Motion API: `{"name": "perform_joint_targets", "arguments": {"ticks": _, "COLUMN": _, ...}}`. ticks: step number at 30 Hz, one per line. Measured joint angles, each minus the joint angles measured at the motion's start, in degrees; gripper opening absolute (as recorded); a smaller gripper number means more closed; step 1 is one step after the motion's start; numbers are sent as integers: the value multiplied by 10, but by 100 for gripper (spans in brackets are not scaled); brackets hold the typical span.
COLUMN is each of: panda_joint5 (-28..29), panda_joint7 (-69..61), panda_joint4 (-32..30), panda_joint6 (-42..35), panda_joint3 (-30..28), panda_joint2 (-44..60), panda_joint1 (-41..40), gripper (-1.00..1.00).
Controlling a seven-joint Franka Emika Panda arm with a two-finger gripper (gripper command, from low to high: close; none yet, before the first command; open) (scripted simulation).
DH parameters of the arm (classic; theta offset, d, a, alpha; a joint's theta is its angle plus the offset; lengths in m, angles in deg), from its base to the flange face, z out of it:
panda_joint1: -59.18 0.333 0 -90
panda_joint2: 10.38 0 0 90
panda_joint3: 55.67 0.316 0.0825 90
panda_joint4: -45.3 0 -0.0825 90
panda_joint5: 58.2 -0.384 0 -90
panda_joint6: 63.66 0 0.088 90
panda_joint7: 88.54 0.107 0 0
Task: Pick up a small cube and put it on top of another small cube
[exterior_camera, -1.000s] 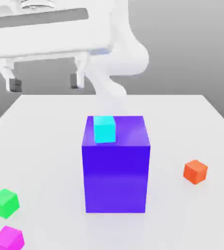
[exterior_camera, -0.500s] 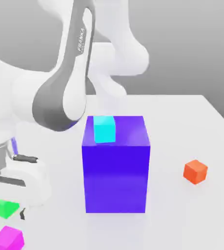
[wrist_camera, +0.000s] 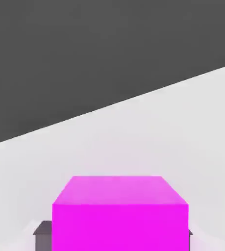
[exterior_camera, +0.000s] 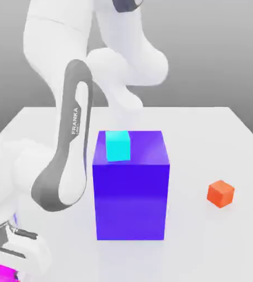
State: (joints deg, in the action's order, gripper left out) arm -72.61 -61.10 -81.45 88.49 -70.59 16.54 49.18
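Note:
A magenta cube (exterior_camera: 0, 273) lies on the white table (exterior_camera: 205, 132) at the near corner on the exterior view's left, partly covered by my hand. In the hand view the magenta cube (wrist_camera: 120, 215) fills the space between my fingers, and my gripper (wrist_camera: 113, 234) is open around it, with a dark fingertip (wrist_camera: 42, 233) showing on one side. A cyan cube (exterior_camera: 118, 146) sits on top of a large blue block (exterior_camera: 131, 193). An orange cube (exterior_camera: 221, 193) lies on the table at the exterior view's right. The green cube is hidden behind my arm.
The large blue block stands mid-table, close beside my lowered forearm (exterior_camera: 68, 165). The arm's base and upper links rise behind it. The table's near edge is just past the magenta cube.
My arm swung from high in front of the block down to the near corner on the exterior view's left. The hand passed over the green cube and now covers it, reaching the magenta cube.

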Motion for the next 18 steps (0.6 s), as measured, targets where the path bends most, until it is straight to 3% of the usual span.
{"name": "perform_joint_targets", "arguments": {"ticks": 9, "panda_joint5": 86, "panda_joint7": -161, "panda_joint4": -144, "panda_joint6": -31, "panda_joint3": -69, "panda_joint2": -183, "panda_joint1": -50, "gripper": -100}}
{"name": "perform_joint_targets", "arguments": {"ticks": 14, "panda_joint5": 25, "panda_joint7": -234, "panda_joint4": -155, "panda_joint6": 39, "panda_joint3": -38, "panda_joint2": -119, "panda_joint1": -83, "gripper": -100}}
{"name": "perform_joint_targets", "arguments": {"ticks": 15, "panda_joint5": 14, "panda_joint7": -242, "panda_joint4": -154, "panda_joint6": 51, "panda_joint3": -29, "panda_joint2": -105, "panda_joint1": -90, "gripper": 100}}
{"name": "perform_joint_targets", "arguments": {"ticks": 18, "panda_joint5": 14, "panda_joint7": -242, "panda_joint4": -154, "panda_joint6": 51, "panda_joint3": -29, "panda_joint2": -105, "panda_joint1": -90, "gripper": 100}}
